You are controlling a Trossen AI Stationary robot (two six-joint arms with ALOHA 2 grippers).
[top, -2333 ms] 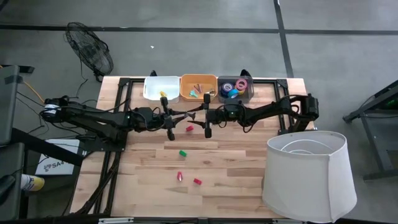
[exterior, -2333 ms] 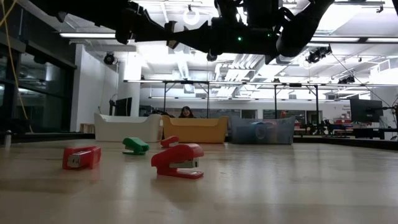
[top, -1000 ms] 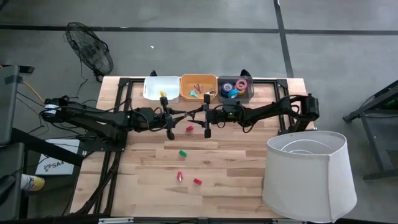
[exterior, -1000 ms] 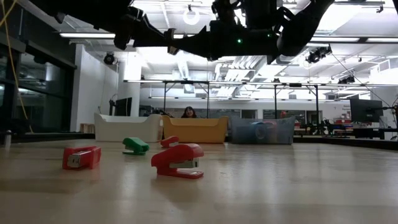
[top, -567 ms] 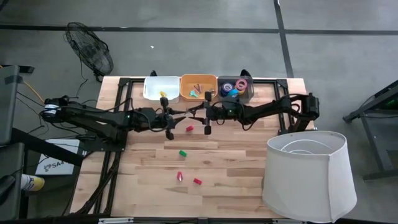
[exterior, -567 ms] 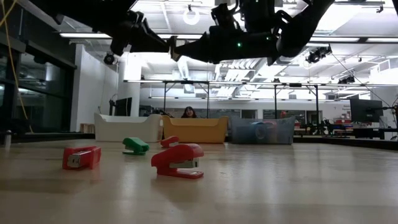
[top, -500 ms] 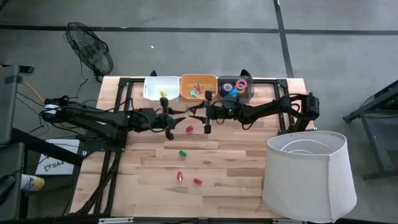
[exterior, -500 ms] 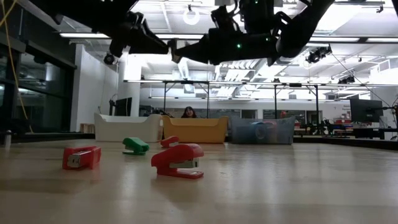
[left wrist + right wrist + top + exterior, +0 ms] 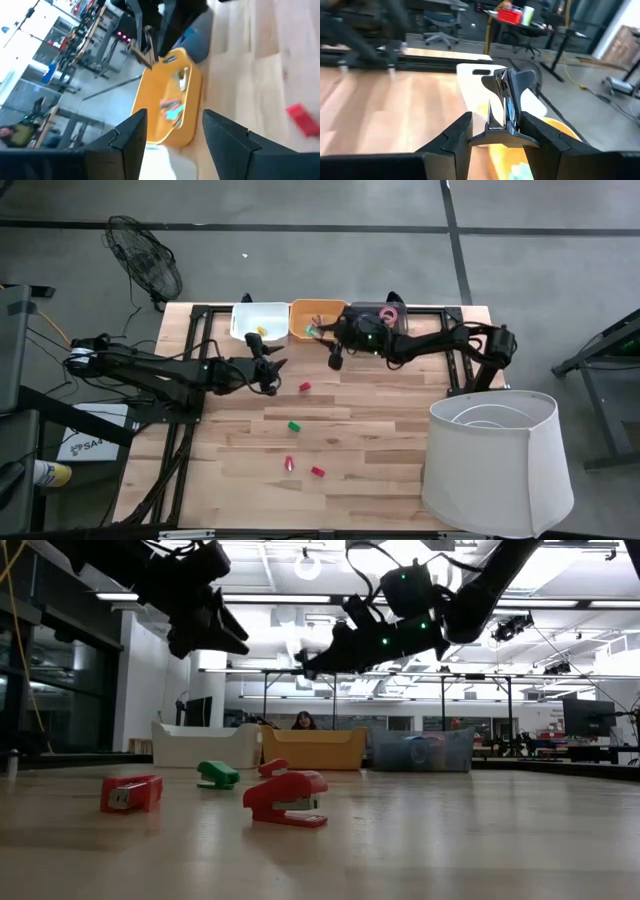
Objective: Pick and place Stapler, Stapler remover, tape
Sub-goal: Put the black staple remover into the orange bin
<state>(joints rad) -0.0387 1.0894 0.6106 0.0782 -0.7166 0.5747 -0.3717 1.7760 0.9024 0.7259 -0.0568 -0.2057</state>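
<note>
The big wooden table [image 9: 400, 430] lies under both arms. A white lamp shade [image 9: 495, 463] sits at one corner, far from both claws.

Three bins stand in a row at the far edge. The right claw [image 9: 322, 330] hangs over the orange bin [image 9: 303, 310]. The white bin [image 9: 245, 318] is just beside this claw, on the side nearer the left arm. The dark bin [image 9: 400, 330] is behind this claw, under its own arm.

The right claw is clenched on the stapler remover [image 9: 507, 95], a shiny metal thing that sticks up between its two fingers [image 9: 455, 137].

The left claw [image 9: 272, 368] is well up over the table, a bit in front of the white bin. Its fingers [image 9: 131, 142] are spread apart with nothing between them.

A red stapler [image 9: 304, 386] lies just beside the left claw. A green stapler [image 9: 294, 424] lies farther from it. Two more red staplers [image 9: 317, 472] are well apart from both claws.

A pink tape [image 9: 388, 312] roll sits in the dark bin, behind the right claw.
</note>
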